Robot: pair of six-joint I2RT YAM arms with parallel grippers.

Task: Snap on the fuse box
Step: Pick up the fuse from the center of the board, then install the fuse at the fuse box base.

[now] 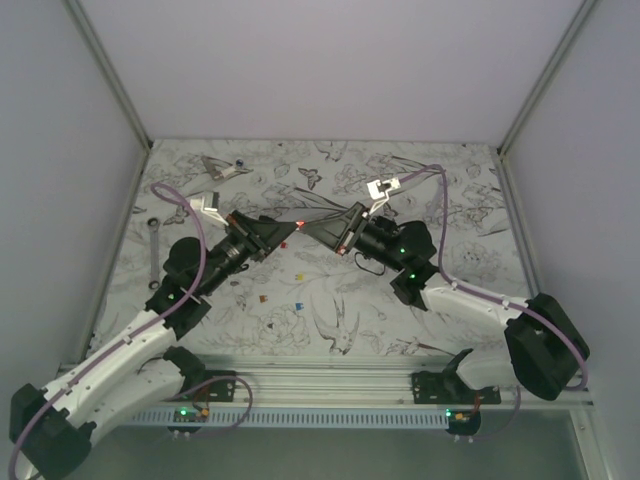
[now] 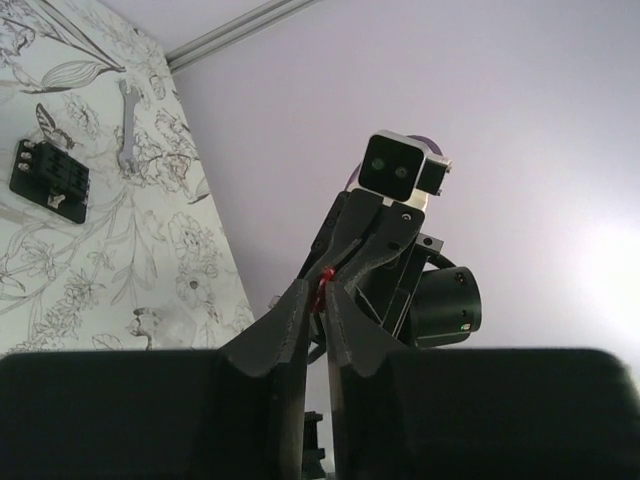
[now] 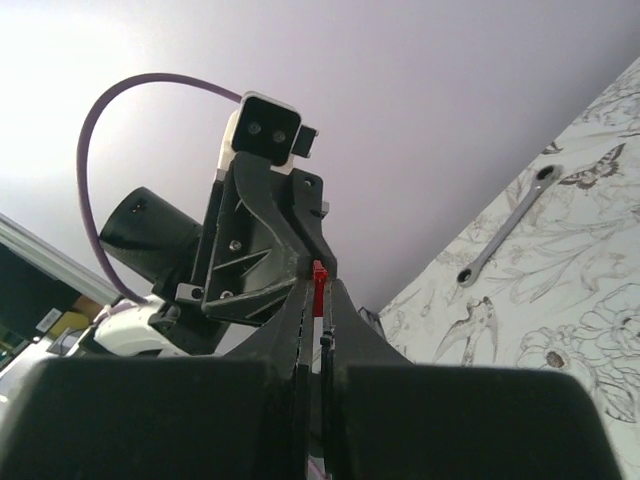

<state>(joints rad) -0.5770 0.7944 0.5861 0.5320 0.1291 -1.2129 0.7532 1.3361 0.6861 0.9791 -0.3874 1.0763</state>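
Fuse box (image 2: 48,180): not made out in the top external view, where the left gripper (image 1: 290,228) and right gripper (image 1: 311,226) are seen tip to tip above mid-table. In the left wrist view one fuse box is seen flat on the table (image 2: 150,260), well apart up-left of the fingertips (image 2: 290,320), its long axis slanting down-right; the left jaws are nearly together at one red fuse (image 2: 322,288), a grip not being determinable. In the right wrist view the right jaws are clamped on that one fuse; the nearer arm cannot be told
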